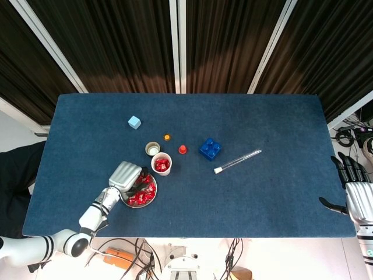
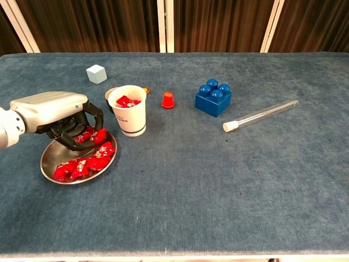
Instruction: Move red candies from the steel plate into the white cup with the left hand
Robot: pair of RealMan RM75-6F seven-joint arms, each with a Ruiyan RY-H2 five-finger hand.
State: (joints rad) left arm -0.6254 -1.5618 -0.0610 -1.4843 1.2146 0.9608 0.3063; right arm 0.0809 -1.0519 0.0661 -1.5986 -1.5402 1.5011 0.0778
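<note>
1. Candies (image 2: 87, 161) in crinkly red wrappers lie heaped in the steel plate (image 2: 50, 155), a shallow, shiny round dish on the blue felt-like table (image 2: 218, 180).
2. Over the plate's far side, the left hand (image 2: 57, 112) curls its dark fingers (image 2: 82, 131) around a couple of red candies, apparently gripping just one of them, in the plate.
3. Just beside the plate stands the white cup (image 2: 130, 117), a tapered paper cup, upright, with a few red candies already inside; its closeness likely keeps each transfer short.
4. Judged from this, the task is partly done: many candies remain in the plate, and a lift toward the cup's mouth seems next.
5. At the table's far right edge in the head view, the right hand (image 1: 355, 192) hangs with fingers spread, holding nothing.
6. Elsewhere sit a knobbed blue brick (image 2: 213, 97), a clear tube (image 2: 260, 115) with a white cap, a small red cap (image 2: 168, 100) and a pale cube (image 2: 96, 73).
</note>
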